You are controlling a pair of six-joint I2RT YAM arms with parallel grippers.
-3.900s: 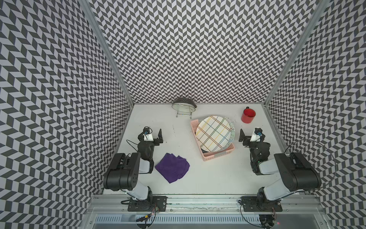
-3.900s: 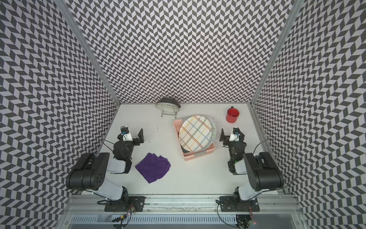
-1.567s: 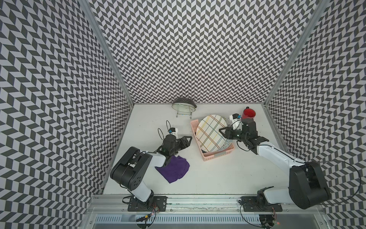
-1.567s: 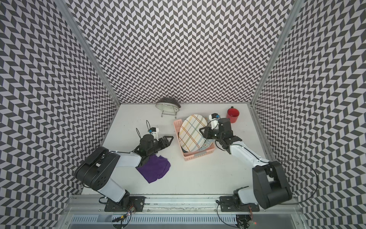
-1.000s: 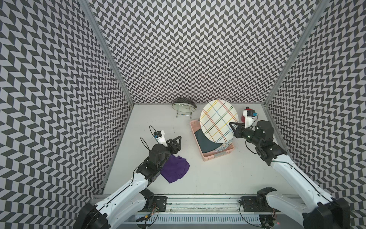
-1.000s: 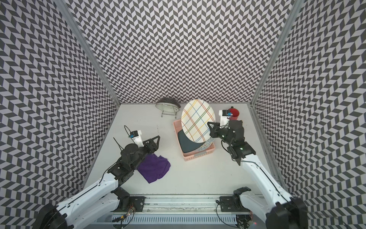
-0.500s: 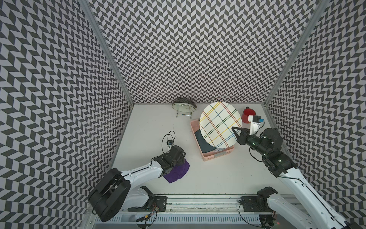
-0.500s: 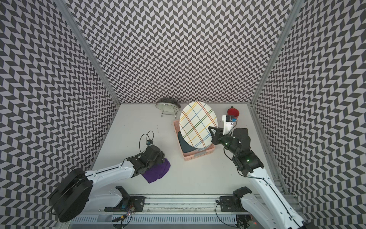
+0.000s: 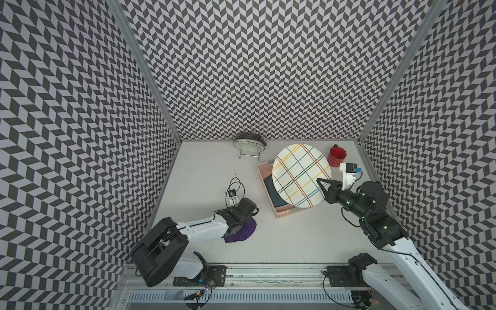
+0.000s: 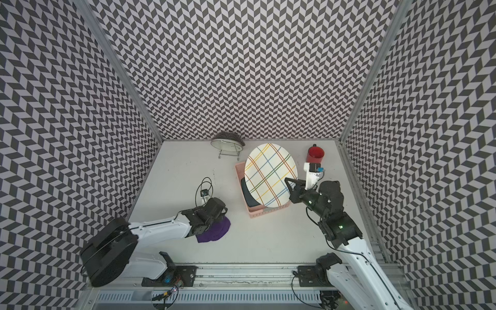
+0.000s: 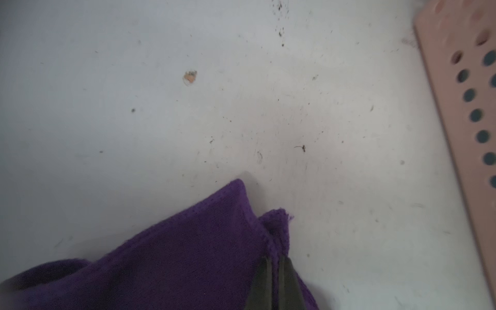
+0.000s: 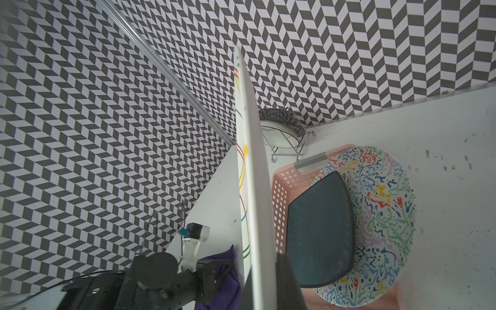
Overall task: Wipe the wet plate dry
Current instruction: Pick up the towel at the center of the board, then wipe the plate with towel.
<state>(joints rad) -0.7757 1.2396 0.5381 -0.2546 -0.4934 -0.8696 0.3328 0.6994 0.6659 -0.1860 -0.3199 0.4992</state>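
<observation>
Nearby, pink basket (image 9: 281, 213) and red mug (image 9: 336, 157); right tool (image 9: 320, 180) clamped on plate (image 9: 298, 177), left tool (image 11: 276, 261) pinched on cloth (image 11: 188, 255).

The plate (image 9: 300, 178) shows white, crossed by a plaid of red, yellow, blue and green lines, and the cloth (image 9: 247, 232) is deep purple. Pink basket (image 9: 281, 213) peppered with round holes, a slate-dark dish (image 12: 319, 230), a squiggle dish (image 12: 381, 204) white with many-coloured scrawls. Red mug (image 9: 336, 157), walls (image 9: 255, 67) all black-and-white chevron.
</observation>
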